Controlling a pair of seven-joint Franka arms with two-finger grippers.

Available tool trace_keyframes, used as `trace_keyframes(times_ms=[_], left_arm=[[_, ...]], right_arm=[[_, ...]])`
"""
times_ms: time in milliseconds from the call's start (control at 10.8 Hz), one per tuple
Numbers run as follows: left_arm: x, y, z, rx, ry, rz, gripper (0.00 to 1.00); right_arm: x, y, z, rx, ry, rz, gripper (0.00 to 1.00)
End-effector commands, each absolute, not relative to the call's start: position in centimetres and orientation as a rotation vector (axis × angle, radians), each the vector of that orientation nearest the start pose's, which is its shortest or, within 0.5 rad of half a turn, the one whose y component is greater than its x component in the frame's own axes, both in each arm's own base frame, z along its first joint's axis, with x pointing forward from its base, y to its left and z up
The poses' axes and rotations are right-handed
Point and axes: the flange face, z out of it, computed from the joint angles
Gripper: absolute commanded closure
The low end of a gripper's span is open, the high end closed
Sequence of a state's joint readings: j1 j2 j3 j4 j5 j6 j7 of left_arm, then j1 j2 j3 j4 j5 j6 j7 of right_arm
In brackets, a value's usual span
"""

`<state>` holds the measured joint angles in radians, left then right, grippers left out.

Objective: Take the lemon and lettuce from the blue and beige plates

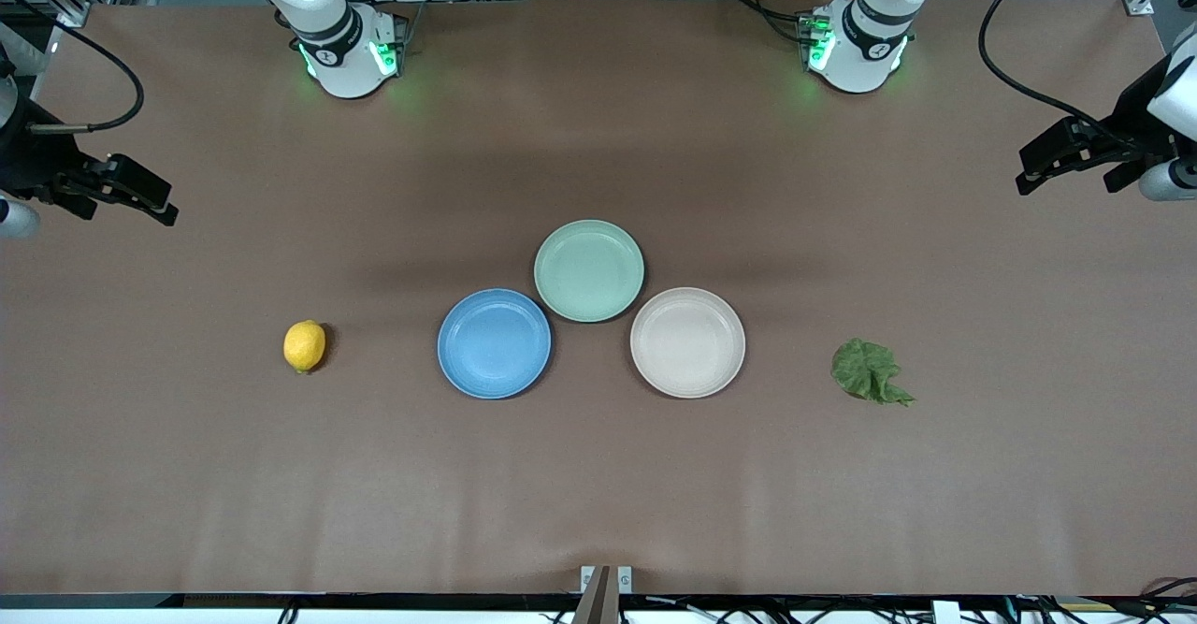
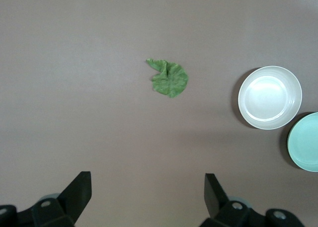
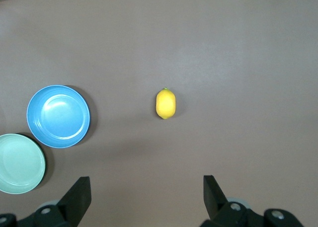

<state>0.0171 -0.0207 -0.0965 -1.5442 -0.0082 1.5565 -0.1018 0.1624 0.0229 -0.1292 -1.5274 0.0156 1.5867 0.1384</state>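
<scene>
Though asked to lift produce off plates, found all three plates bare: lemon lay on the counter at frame's lower left, lettuce leaf at lower right, apart from the blue plate and beige plate. Judged the picking finished. Saw right gripper at frame's left edge and left gripper at right edge, fingers spread and empty. Noted a green plate close to both, blocking nothing.
</scene>
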Motion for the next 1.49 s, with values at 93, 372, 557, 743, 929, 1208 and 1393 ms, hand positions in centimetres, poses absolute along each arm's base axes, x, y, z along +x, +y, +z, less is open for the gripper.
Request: trace_keyframes(times_ms=[93, 372, 557, 743, 929, 1208, 1393], left_arm=[[55.1, -4.8, 64.7, -3.158, -0.012, -0.056, 0.0], [55.3, -2.9, 64.7, -3.148, -0.053, -0.057, 0.0], [55.3, -2.2, 64.7, -3.15, -0.043, -0.057, 0.0], [55.4, -2.4, 64.5, -3.15, -0.038, -0.052, 0.0], [55.4, -2.6, 64.5, -3.152, -0.036, -0.052, 0.0], [55.5, -2.9, 64.2, -3.151, -0.024, -0.043, 0.0], [55.5, -3.0, 64.2, -3.155, -0.021, -0.042, 0.0]], right_arm=[[56.7, 1.8, 63.7, -3.138, 0.183, -0.064, 0.0], [56.5, 1.9, 63.8, -3.157, 0.172, -0.057, 0.0], [56.5, 2.1, 63.8, -3.157, 0.168, -0.057, 0.0], [56.5, 2.2, 63.8, -3.179, 0.16, -0.061, 0.0], [56.5, 2.5, 63.8, -3.185, 0.15, -0.062, 0.0], [56.5, 2.3, 63.8, -3.186, 0.145, -0.062, 0.0], [56.6, 2.1, 63.7, -3.187, 0.148, -0.064, 0.0]])
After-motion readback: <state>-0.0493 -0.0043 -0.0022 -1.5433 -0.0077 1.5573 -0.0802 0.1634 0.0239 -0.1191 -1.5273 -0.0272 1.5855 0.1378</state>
